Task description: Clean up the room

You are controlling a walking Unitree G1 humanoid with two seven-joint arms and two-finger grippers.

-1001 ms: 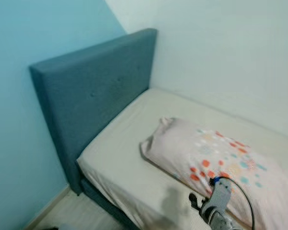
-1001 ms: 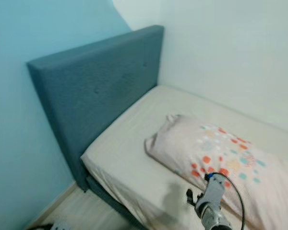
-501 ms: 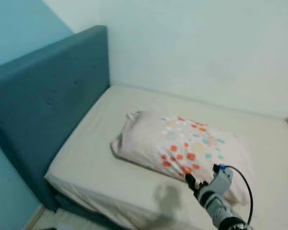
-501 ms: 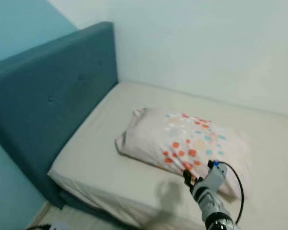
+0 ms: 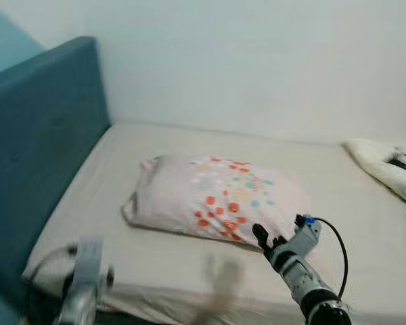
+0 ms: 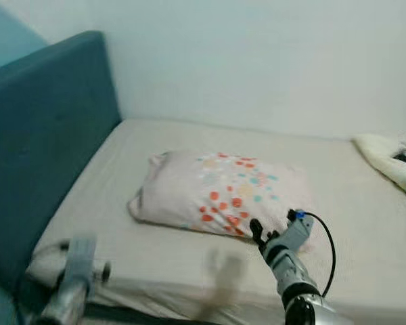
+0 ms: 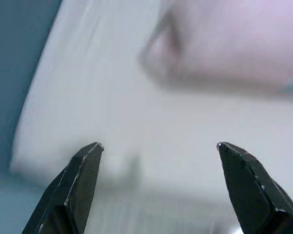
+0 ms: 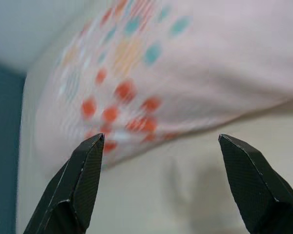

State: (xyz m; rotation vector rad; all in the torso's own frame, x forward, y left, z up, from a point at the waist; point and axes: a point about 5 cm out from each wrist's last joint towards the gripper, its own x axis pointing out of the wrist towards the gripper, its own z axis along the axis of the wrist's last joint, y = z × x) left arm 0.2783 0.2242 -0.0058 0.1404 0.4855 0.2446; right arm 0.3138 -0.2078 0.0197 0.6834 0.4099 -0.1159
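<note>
1. The pillow [image 5: 216, 200] lies aslant in the middle of the bed [image 5: 338, 196], well apart from the blue headboard [image 5: 34, 135].
2. To tidy it well, I judge the pincers should take its near edge at two spots, then draw it evenly toward the headboard.
3. The right pincer [image 8: 161, 156] hovers just before the pillow's near edge, jaws wide and empty, forearm reaching forward.
4. The left pincer [image 7: 158, 153], blurred, hangs low by the bed's near corner, jaws likewise wide.

Teal padded headboard [image 5: 34, 135] at the bed's end, white wall [image 5: 257, 61] behind, teal wall [image 6: 13, 30] corner
</note>
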